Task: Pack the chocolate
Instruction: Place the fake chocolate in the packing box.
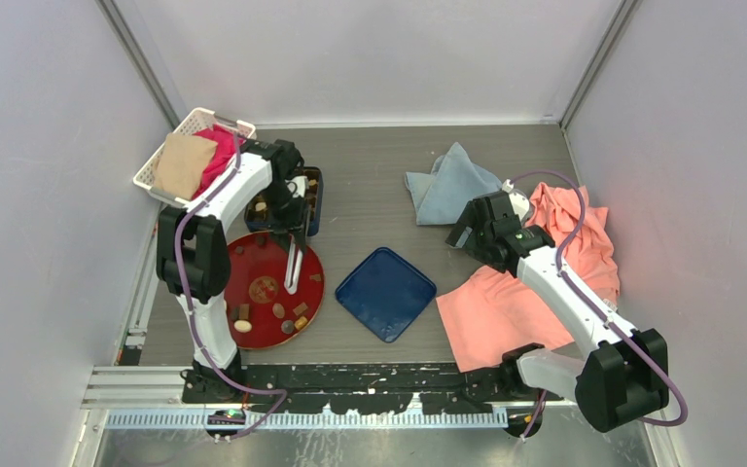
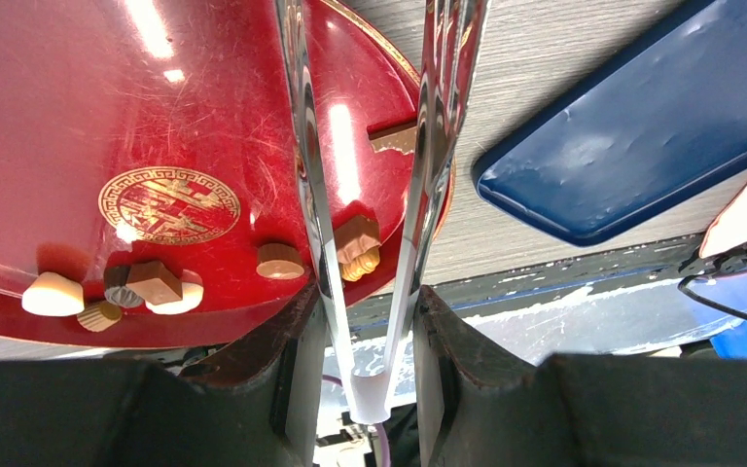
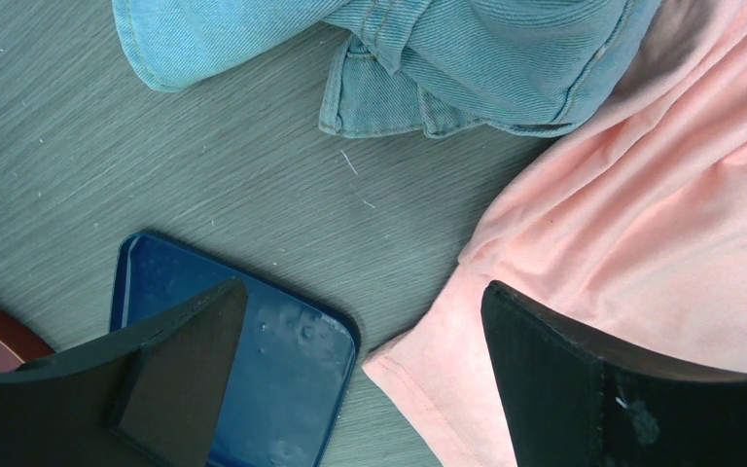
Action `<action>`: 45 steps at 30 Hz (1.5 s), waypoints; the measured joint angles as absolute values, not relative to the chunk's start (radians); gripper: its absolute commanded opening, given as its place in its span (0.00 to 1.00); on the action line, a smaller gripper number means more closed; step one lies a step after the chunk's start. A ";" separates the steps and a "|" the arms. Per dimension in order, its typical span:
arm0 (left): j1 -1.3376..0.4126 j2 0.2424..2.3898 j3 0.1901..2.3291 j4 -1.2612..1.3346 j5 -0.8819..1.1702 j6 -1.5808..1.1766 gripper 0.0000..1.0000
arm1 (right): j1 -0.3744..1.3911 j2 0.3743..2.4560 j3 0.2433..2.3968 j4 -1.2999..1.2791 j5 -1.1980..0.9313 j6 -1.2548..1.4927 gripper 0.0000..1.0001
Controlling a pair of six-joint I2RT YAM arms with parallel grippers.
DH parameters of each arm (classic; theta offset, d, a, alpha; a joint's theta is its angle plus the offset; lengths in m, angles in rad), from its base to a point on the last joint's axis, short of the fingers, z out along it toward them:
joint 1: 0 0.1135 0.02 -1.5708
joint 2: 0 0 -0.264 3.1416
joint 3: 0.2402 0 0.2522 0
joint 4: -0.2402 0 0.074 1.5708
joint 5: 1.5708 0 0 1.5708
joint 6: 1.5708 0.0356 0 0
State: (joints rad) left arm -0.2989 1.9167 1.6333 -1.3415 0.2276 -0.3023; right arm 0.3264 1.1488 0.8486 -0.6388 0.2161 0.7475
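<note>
Over the round red plate point(image 2: 78, 107) with its gold medallion, my left claw point(image 2: 370, 306) is clamped on the hinge end of the shiny metal tongs point(image 2: 306, 146). Their two blades stand slightly apart and run back toward the box behind the plate. The tips leave the wrist view, and from above they are too small for me to tell whether anything sits between them.

The chocolate point(image 2: 280, 261), small dark brown, tan and cream pieces, lies scattered along the plate's near rim. A few more pieces seem to sit in the dark rectangular box point(image 1: 315, 216) just behind the plate, half hidden by my arm.

My right claw point(image 3: 360, 306) hangs wide open and empty above the desk point(image 3: 156, 175), between the flat dark blue square lid point(image 3: 253, 389), the blue denim cloth point(image 3: 467, 49) and the pink cloth point(image 3: 661, 224).

I judge the step in hand to be working at the box with the tongs. Next, my grip needs easing so the tips open at the box.
</note>
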 measured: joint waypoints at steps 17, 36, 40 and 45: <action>-0.299 1.923 1.637 -1.345 0.228 -0.302 0.32 | 0.326 1.141 0.848 -0.641 0.216 0.748 0.96; -0.299 1.941 1.636 -1.344 0.229 -0.302 0.36 | 0.326 1.137 0.842 -0.645 0.218 0.748 0.96; -0.299 1.948 1.634 -1.343 0.230 -0.302 0.36 | 0.326 1.136 0.841 -0.645 0.220 0.748 0.96; -0.299 1.948 1.634 -1.344 0.231 -0.303 0.38 | 0.326 1.136 0.841 -0.645 0.220 0.748 0.96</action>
